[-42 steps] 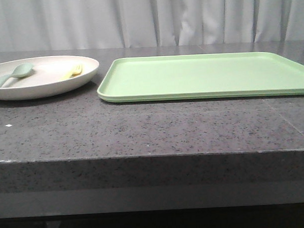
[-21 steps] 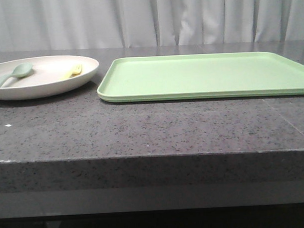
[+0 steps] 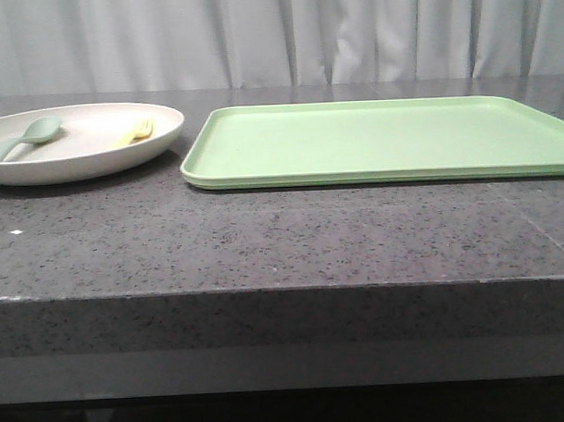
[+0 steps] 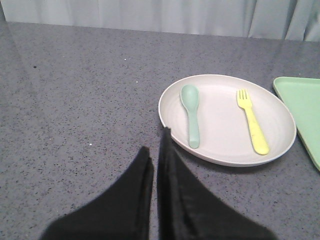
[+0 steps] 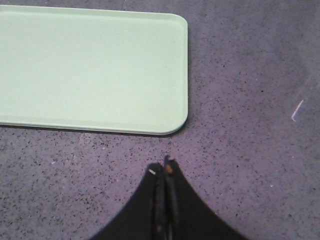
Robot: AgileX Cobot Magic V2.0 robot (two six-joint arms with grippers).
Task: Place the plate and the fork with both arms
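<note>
The front view shows no arm at all — only the plate on the left part of the grey speckled worktop, just beside the light green tray. The left wrist view gives more: the yellow fork and a sage-green spoon lie apart inside the plate, and the left tool is clenched, holding nothing, its tips near the plate rim. The right tool is also clenched and empty, over bare worktop near a rounded tray corner. No writing can be read.
</note>
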